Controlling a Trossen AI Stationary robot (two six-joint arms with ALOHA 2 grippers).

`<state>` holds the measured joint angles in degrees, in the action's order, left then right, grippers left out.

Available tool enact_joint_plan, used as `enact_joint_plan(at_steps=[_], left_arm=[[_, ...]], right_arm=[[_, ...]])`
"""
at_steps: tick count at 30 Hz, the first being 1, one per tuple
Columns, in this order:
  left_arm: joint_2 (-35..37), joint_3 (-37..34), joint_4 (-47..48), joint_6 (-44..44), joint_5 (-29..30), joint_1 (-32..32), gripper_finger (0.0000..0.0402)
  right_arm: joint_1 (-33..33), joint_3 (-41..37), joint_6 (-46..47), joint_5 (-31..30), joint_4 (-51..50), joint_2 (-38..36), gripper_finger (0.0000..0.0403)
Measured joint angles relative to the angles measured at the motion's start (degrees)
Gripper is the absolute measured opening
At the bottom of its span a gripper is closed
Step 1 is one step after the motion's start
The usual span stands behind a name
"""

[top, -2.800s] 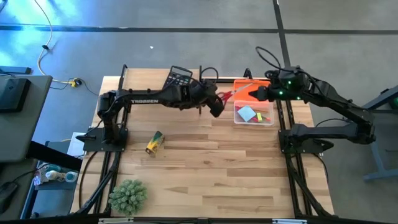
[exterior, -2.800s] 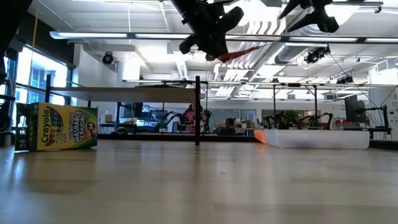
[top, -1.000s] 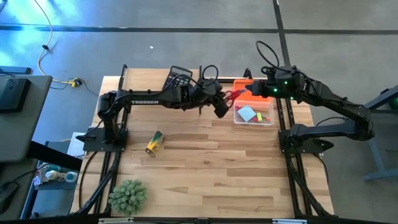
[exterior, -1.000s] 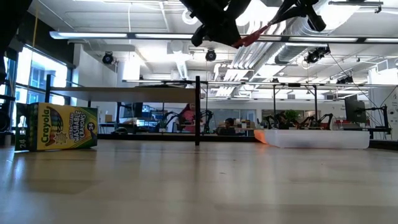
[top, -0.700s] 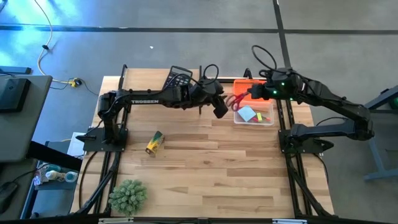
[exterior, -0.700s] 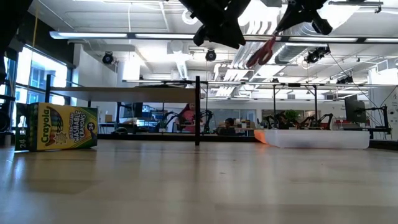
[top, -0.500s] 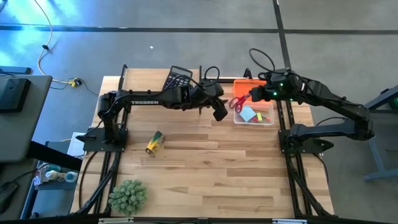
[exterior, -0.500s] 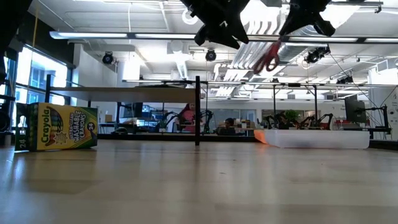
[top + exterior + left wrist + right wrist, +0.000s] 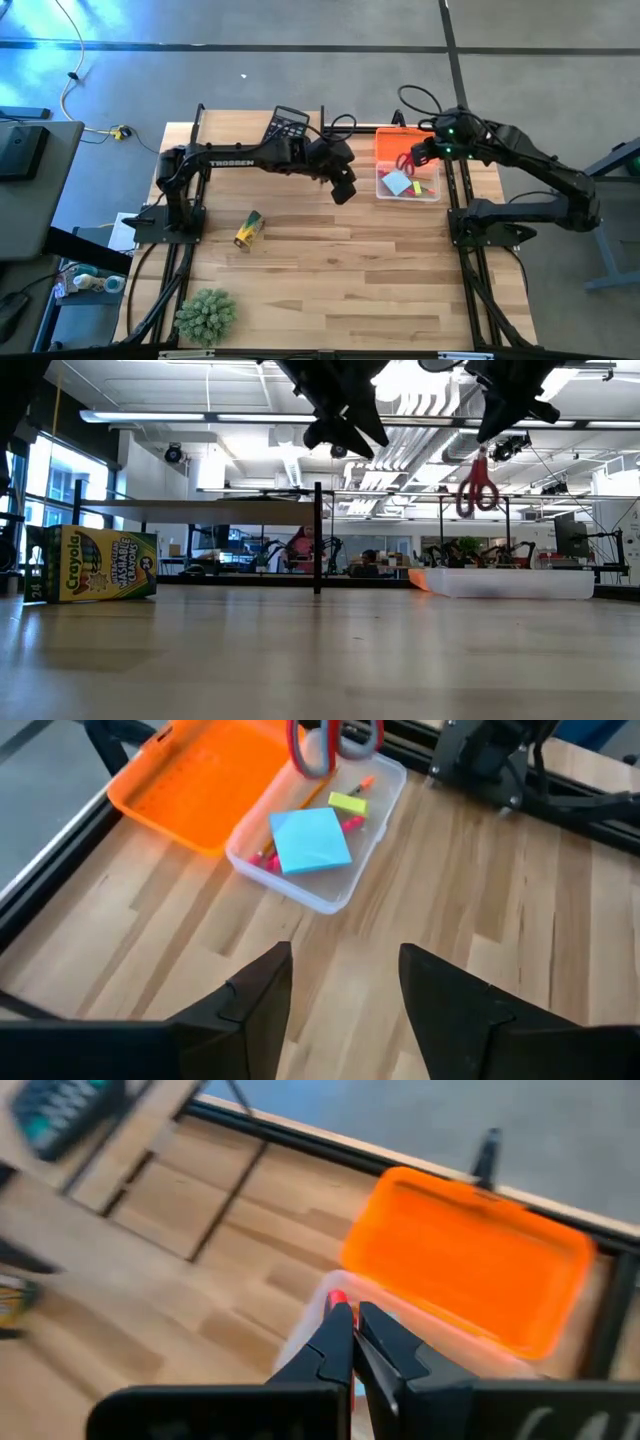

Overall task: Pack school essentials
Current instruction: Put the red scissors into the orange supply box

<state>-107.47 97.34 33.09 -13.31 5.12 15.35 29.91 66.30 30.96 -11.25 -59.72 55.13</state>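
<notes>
Wooden plank surface [image 9: 330, 270], pale, carrying everything listed below.

Left arm, dark: reaches across the far half of the surface; left pincer [image 9: 344, 190] hangs beside the box, fingers apart, nothing between them.

Right arm, dark: comes in from the far right; right pincer [image 9: 497, 432] is clamped together on the blade end of the red-handled scissors [image 9: 478, 488], which dangle handles down above the box.

Clear plastic box [image 9: 385, 780] with its flat orange lid [image 9: 200, 785] lying open beside it, at the far right of the surface. Inside: a blue square note pad [image 9: 311, 840], a tiny yellow block [image 9: 347, 803], a pink pen, only partly visible.

Yellow crayon box [image 9: 98, 563]: well apart, on the left half, not yet packed.

Step in hand, by judgement: setting the scissors into the box. Best done by lowering until the handles rest on the contents, keeping them inside the walls, laying them lengthways, then releasing; dropped from height they may bounce out or tip over the rim.
</notes>
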Motion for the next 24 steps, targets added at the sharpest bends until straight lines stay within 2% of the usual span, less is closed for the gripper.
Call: enact_joint_plan(at_steps=[5,9,14,24], left_arm=[[2.2,0.0,2.1,0.0,0.0,0.0,0.0170],[3.8,0.0,2.4,1.2,0.0,0.0,0.0169],[4.2,0.0,2.4,1.5,-0.2,0.3,0.0169],[4.2,0.0,2.7,3.0,-2.1,2.2,0.0169]], right_arm=[[1.7,-0.3,-3.0,-3.3,-2.4,-0.2,0.0000],[2.6,-4.4,-2.4,-3.7,-2.5,-2.3,0.0000],[2.7,-11.7,5.5,-2.4,1.5,-8.3,0.0000],[2.7,-27.7,24.6,1.1,18.3,-19.6,0.0000]])
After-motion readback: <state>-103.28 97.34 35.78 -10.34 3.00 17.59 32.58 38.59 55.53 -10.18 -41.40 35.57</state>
